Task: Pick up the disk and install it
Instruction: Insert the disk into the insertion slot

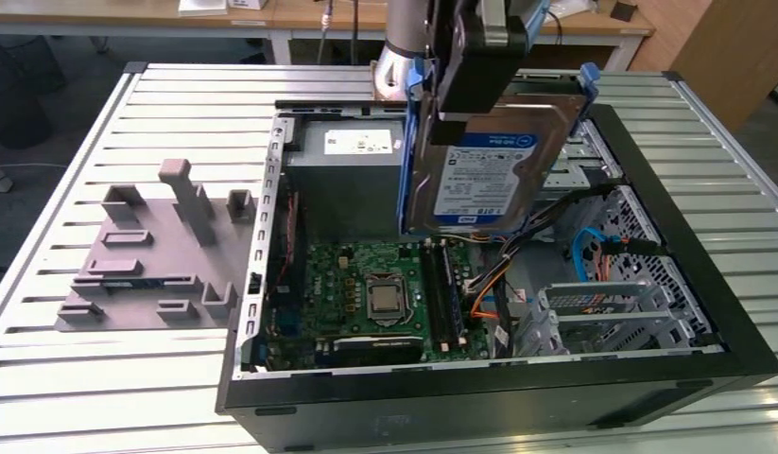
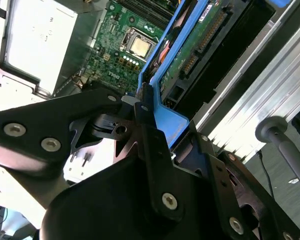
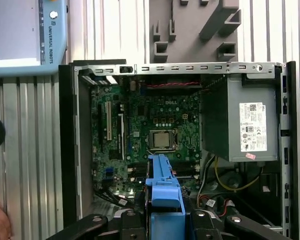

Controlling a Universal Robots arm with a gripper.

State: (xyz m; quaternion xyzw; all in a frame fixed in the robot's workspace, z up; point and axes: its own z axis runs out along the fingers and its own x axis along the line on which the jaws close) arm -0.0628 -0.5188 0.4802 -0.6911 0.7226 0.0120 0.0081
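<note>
Pick done: end effector [image 1: 479,109] clamped on disk [image 1: 490,180] by blue carrier. Disk hung tilted above open case [image 1: 490,402], toward 1 o'clock in exterior view. Install judged left: disk not seated.

Your disk [image 1: 540,132] is silver with a white-and-blue label [image 1: 483,175], its carrier [image 1: 414,142] is bright blue, and your tool [image 1: 471,99] is black. You have a green motherboard [image 1: 363,293] dotted with black chips around a silver square, a grey power supply [image 1: 351,180] with a white sticker [image 1: 363,142], an orange cable [image 1: 483,284] and a light blue cable [image 1: 580,248], and a black case [image 1: 490,402] with bare silver metal on its inner walls. Your tabletop [image 1: 136,378] is pale silver, striped with even ribs, and the fixture [image 1: 149,255] is a plain dull grey with a mauve tint.
</note>
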